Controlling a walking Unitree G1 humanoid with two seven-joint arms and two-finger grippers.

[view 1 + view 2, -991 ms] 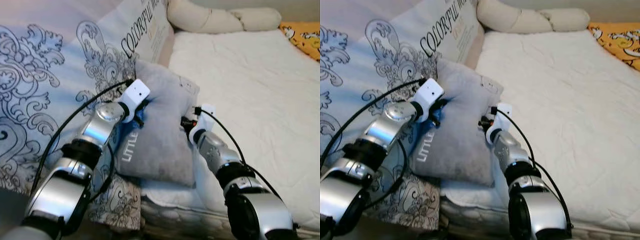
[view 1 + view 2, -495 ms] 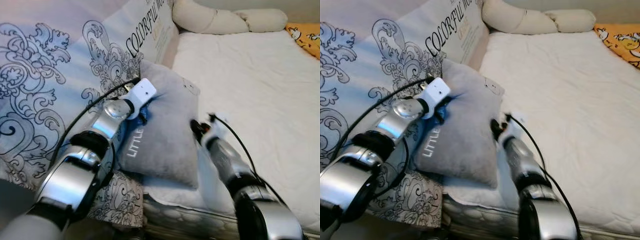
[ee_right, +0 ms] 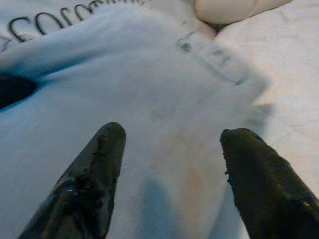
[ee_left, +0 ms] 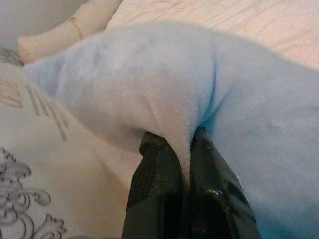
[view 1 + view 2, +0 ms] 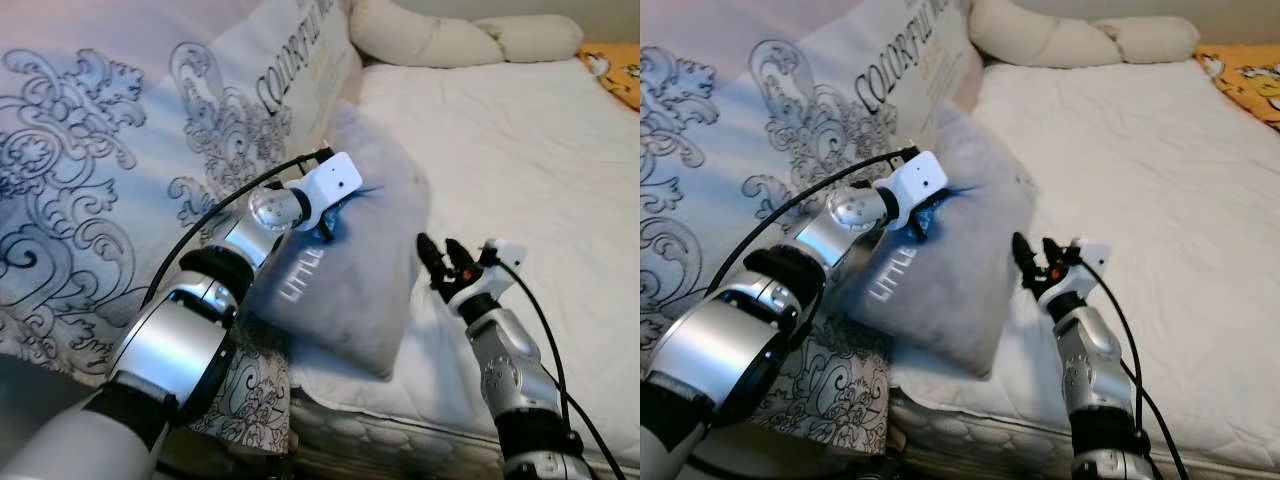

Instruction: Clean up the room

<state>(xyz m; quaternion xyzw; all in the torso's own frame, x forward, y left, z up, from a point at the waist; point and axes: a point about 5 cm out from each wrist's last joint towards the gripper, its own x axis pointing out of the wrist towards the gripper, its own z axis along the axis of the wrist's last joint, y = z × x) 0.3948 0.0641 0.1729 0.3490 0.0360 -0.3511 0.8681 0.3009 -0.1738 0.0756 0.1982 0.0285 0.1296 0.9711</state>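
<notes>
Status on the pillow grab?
Left hand shut on grey pillow, pinching a fold. Right hand open, off the pillow's right edge. Pillow tilted against the patterned duvet. Nothing in the way.

The orange patterned cloth (image 5: 622,70) is cut off by the edge. On the large printed pillow (image 5: 300,60) the lettering is truncated — on the grey cushion (image 5: 350,270) only "LITTLE" is legible.

You see a grey plush cushion (image 5: 355,265) with white lettering "LITTLE", propped tilted at the near edge of the white mattress (image 5: 520,170), its left side leaning against the patterned duvet (image 5: 110,190). A fold of its upper left edge is pinched between the left gripper (image 4: 183,149) fingers.
</notes>
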